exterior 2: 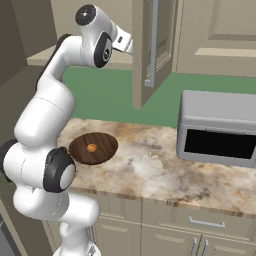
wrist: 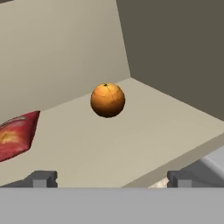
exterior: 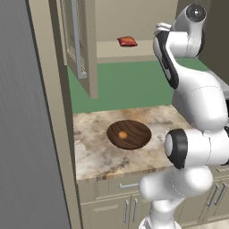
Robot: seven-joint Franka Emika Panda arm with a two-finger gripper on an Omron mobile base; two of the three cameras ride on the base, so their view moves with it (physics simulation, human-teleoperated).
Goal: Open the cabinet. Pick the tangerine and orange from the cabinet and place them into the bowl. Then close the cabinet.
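The cabinet stands open, its left door (exterior: 79,44) swung out with the silver bar handle showing; the right door (exterior 2: 152,50) hangs over the counter in the right base view. On the cabinet shelf (wrist: 144,131) sits a round orange (wrist: 107,100), upright. My gripper (wrist: 109,179) is open in front of the shelf edge, short of the orange and touching nothing. The dark wooden bowl (exterior: 138,139) rests on the counter below, also seen as the bowl (exterior 2: 105,145). A small orange-coloured fruit (exterior: 122,134), apparently the tangerine (exterior 2: 92,147), lies in it.
A red snack bag (wrist: 15,135) lies on the shelf left of the orange, also visible as the bag (exterior: 127,41). A grey microwave (exterior 2: 220,130) stands on the marble counter (exterior 2: 150,170) to the right. A tall grey panel (exterior: 22,134) borders the counter's left.
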